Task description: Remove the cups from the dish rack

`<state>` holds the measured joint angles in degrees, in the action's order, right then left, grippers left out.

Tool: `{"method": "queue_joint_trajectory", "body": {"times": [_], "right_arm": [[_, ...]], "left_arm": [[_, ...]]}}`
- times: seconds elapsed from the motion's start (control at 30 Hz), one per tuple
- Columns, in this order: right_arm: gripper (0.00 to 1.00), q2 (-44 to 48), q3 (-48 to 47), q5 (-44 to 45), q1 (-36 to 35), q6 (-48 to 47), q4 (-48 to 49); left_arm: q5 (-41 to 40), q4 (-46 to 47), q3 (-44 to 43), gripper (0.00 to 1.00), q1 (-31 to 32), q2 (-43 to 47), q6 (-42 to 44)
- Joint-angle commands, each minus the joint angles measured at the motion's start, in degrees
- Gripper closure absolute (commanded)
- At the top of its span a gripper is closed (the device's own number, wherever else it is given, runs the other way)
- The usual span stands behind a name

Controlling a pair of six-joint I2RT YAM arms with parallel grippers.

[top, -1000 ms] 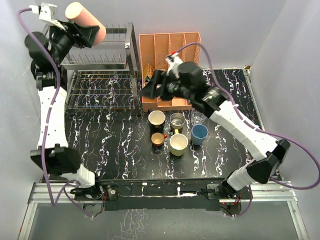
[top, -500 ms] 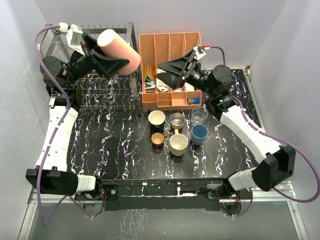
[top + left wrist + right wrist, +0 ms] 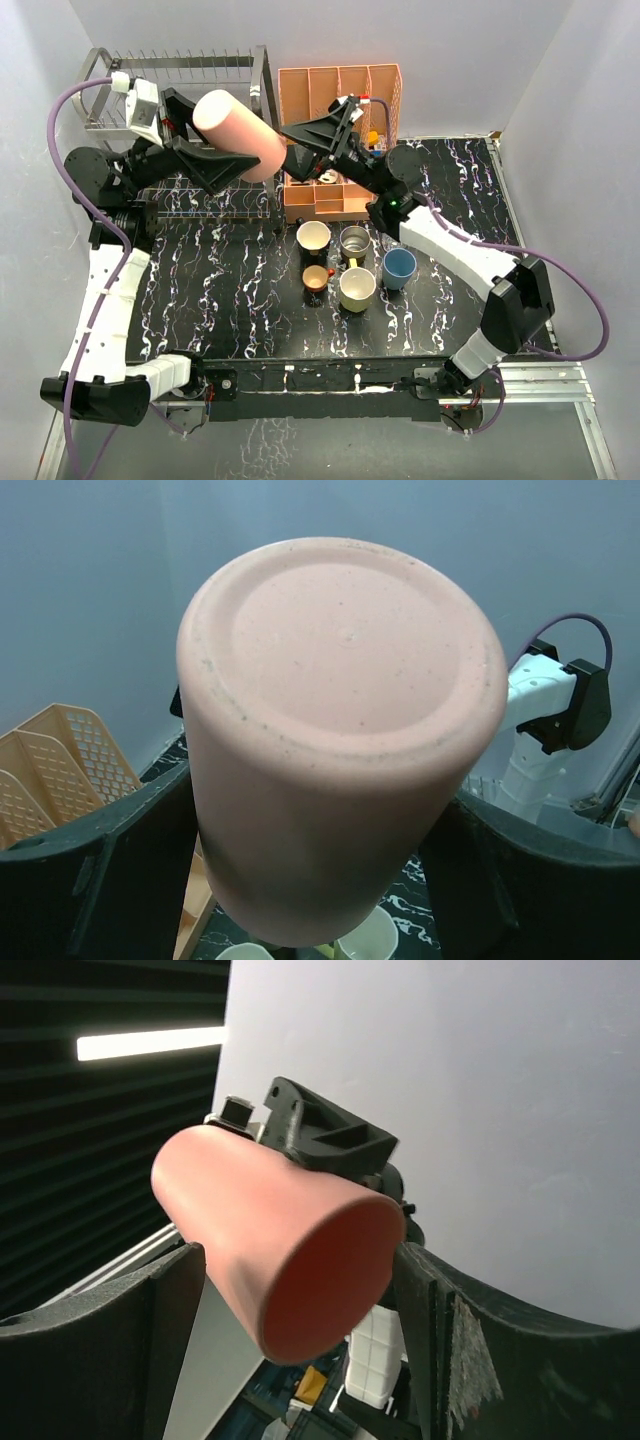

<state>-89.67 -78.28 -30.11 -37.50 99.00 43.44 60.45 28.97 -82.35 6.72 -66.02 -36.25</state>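
The left end effector (image 3: pixel 215 137), clamped on the tall pink plastic tumbler (image 3: pixel 240 135), has swung it off the silver wire dish rack (image 3: pixel 170 65) toward the desk's (image 3: pixel 230 290) far middle, where the right end effector (image 3: pixel 297 147) has risen to bracket its mouth with jaws parted, likely for a handover.

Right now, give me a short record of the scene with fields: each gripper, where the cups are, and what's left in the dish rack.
Left gripper: shut on the pink tumbler, held on its side in the air
Right gripper: open, jaws flanking the tumbler's open end
Cups on table: six, grouped in front of the peach organizer: black mug, silver metallic cup, clear glass, tiny orange cup, pale yellow mug, blue cup
Dish rack: no cups in its visible part
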Motion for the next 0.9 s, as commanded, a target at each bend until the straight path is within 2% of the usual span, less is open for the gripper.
{"method": "queue_joint_trajectory", "body": {"times": [0.0,0.2,0.47,0.5,0.6,0.63,0.7,0.73,0.8,0.87], "right_arm": [[0.23,-3.17,-6.30,4.17,-3.17,3.74,13.07],[0.34,-8.81,-13.90,4.98,-7.62,5.34,17.00],[0.74,-7.38,-10.96,7.12,-8.29,5.22,19.12],[0.78,-6.98,-10.31,7.13,-8.30,5.04,19.01],[0.92,-5.15,-7.36,6.97,-7.81,4.61,18.72],[0.92,-4.25,-6.08,6.68,-7.17,4.25,18.13],[0.92,-1.82,-2.82,5.78,-5.57,2.99,16.41],[0.92,-0.43,-1.14,4.85,-4.38,1.86,14.70],[0.92,3.23,3.22,2.35,-1.77,-1.77,8.43],[0.92,7.95,6.48,0.45,0.93,-8.91,-1.99]], "left_arm": [[1.44,2.34,2.14,1.00,0.40,2.64,0.03],[2.43,1.55,4.86,1.00,0.40,4.25,2.92],[3.32,0.66,7.31,1.00,0.40,5.58,6.77],[3.34,-0.16,7.43,0.95,0.40,5.67,7.94],[3.64,-6.15,6.95,0.53,0.39,5.94,13.50],[3.43,-10.20,6.41,0.36,0.33,6.05,16.92],[2.69,-19.83,5.15,0.12,0.40,6.23,24.94],[1.86,-25.53,4.37,0.05,0.40,6.25,29.36],[-0.48,-37.11,2.85,0.03,0.34,6.06,39.72],[-3.71,-48.19,1.53,0.03,0.31,5.65,48.60]]}}
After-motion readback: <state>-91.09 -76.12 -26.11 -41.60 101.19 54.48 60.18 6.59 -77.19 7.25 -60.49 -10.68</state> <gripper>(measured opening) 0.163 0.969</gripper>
